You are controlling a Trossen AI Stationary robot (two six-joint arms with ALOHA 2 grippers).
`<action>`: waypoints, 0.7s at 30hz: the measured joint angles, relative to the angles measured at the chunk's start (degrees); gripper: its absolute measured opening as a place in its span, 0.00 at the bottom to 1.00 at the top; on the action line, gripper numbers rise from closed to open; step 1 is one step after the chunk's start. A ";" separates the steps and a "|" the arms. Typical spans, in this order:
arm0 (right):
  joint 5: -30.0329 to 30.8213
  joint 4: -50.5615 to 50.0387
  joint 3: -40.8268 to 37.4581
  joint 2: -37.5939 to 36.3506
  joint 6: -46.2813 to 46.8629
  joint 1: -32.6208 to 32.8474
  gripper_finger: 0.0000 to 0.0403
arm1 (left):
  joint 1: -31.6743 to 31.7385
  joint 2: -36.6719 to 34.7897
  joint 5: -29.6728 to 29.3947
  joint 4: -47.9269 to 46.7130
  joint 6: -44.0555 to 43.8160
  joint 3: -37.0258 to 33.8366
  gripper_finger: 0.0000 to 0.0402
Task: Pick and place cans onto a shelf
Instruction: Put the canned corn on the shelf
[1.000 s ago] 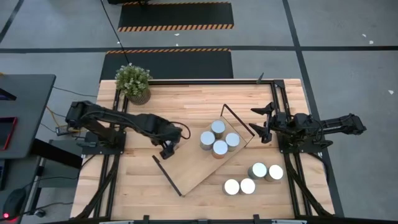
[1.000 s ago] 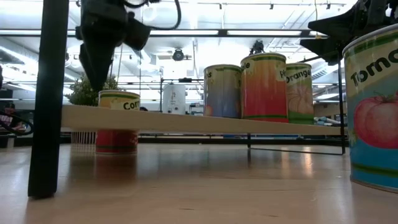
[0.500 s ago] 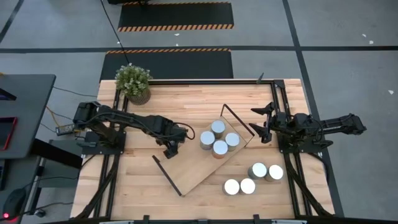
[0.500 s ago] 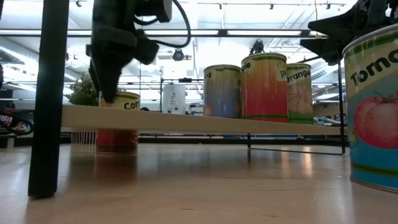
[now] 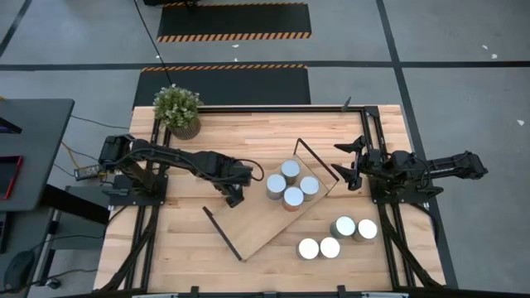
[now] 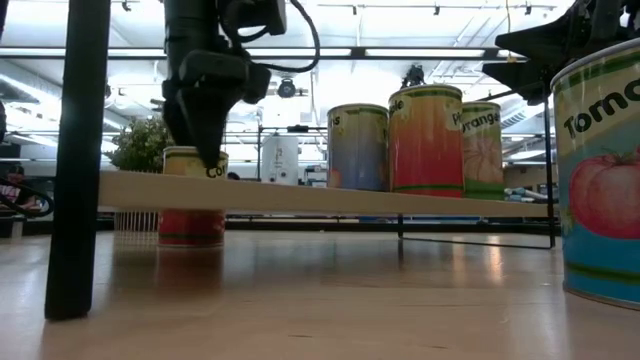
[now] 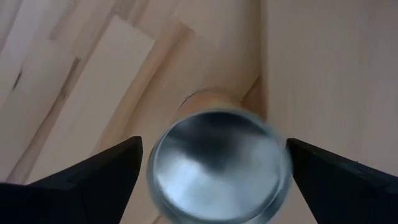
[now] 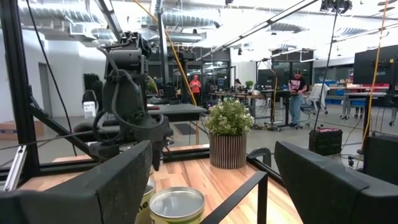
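Note:
My left gripper [image 5: 234, 199] is open over a can [image 7: 217, 165] with a silver top that stands on the table against the shelf's far-left edge. One finger stands on either side of the can's top [image 6: 192, 155]; I see no touch. The arm hides this can in the high view. The shelf [image 5: 265, 219] lies slantwise mid-table, with several cans [image 5: 291, 184] standing on its right end. My right gripper [image 5: 348, 170] is open and empty, held in the air at the table's right side.
Several more cans [image 5: 335, 237] stand on the table near the right front; one [image 6: 600, 180] looms close in the low view. A potted plant [image 5: 178, 112] stands at the far left corner. Black wire frames [image 5: 315, 161] rise at the shelf's ends.
My left gripper has moved toward the table's right edge and down, coming over the can beside the shelf with its fingers around the can's top. The can has stayed in place.

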 joint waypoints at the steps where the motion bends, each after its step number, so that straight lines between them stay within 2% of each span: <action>1: 0.02 0.00 0.00 0.00 0.00 -0.02 0.86 | 0.19 0.00 0.05 0.56 0.02 0.00 1.00; 13: 0.04 0.00 0.00 0.00 0.00 0.00 0.86 | 3.81 0.96 5.34 -0.54 1.58 0.02 0.99; 21: 0.17 -0.02 0.00 0.00 0.00 0.00 0.86 | 3.98 0.98 8.25 -2.13 3.07 0.02 0.88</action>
